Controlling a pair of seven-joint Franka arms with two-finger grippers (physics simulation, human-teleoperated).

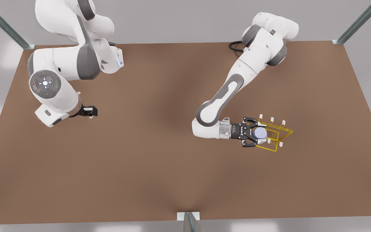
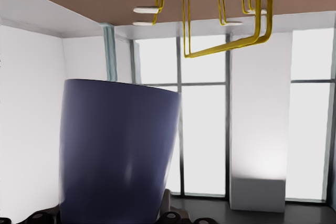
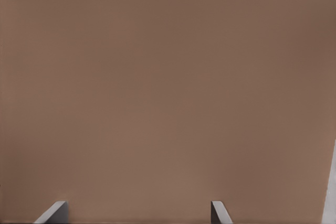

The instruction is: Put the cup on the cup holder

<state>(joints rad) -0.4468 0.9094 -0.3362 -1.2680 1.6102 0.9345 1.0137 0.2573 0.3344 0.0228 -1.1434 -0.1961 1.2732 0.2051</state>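
The lavender-blue cup [image 1: 260, 132] hangs over the near end of the yellow wire cup holder [image 1: 288, 132], its flat base facing up. My left gripper [image 1: 253, 132] lies level at the front view's right and is shut on the cup. In the left wrist view the cup [image 2: 115, 156] stands close, wider toward the table, with the cup holder [image 2: 185, 19] and its white-tipped prongs just beyond it. My right gripper [image 1: 92, 111] waits at the front view's left, open, with both fingertips [image 3: 53, 212] over bare table.
The brown table [image 1: 159, 167] stretches wide between the two arms. Metal frame posts stand at the back corners [image 1: 337, 41] and at the middle of the front edge [image 1: 188, 216].
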